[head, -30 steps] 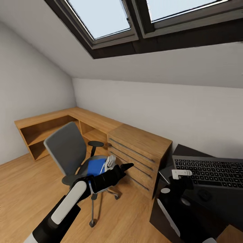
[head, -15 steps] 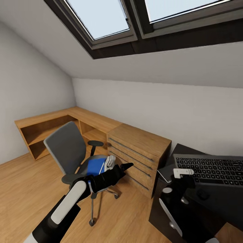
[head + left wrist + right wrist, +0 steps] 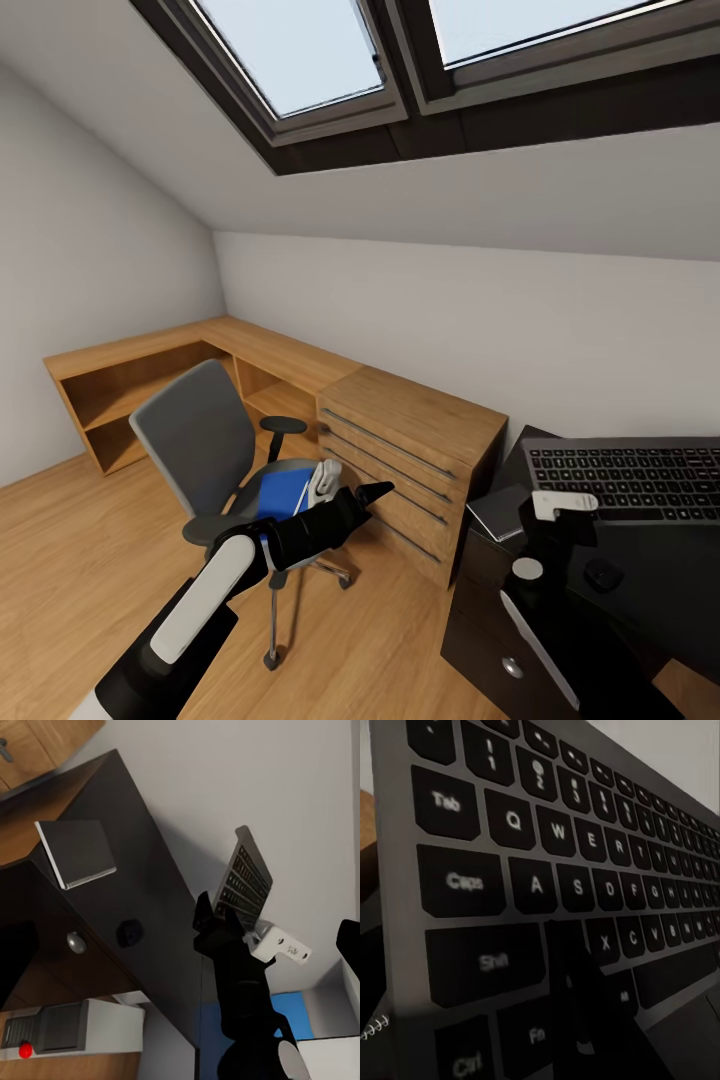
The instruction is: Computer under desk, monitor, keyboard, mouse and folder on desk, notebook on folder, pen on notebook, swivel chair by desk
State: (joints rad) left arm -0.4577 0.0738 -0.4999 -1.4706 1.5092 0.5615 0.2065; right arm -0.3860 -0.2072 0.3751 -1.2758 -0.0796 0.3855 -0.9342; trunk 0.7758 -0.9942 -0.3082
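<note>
the right jaws point(image 3: 562, 508) are pinching the keyboard point(image 3: 630, 480) at its near left edge, by the shift and caps keys seen up close in the right wrist view point(image 3: 547, 870), where one dark finger point(image 3: 585, 1012) lies across the lower key rows. the keyboard is held tilted, its near edge raised off the black table point(image 3: 660, 580); in the left wrist view it stands point(image 3: 244, 881) clear above the table top point(image 3: 142, 892) against the wall. its long axis runs out to the robot's right, along the wall, so the grip sits at one end and most of the length hangs away from the jaws. the coming move, as i judge it, is to lower and level it onto the table, and what matters is that the free end comes down flat and not ahead of the held end.

a small dark round thing point(image 3: 603, 575), likely the mouse, lies on the table just near the held end, and the dark grey notebook point(image 3: 503, 512) lies at the table's left corner, close to the jaws; both should be kept out from under the keyboard.

the left jaws point(image 3: 345, 500) are in front of the swivel chair point(image 3: 215, 450), to its right, wide open and holding nothing, just beside the blue folder point(image 3: 280, 492) on its seat. the left arm is the nearer one for the folder, the right for everything on the table. the computer point(image 3: 67, 1027) stands under the table.
</note>
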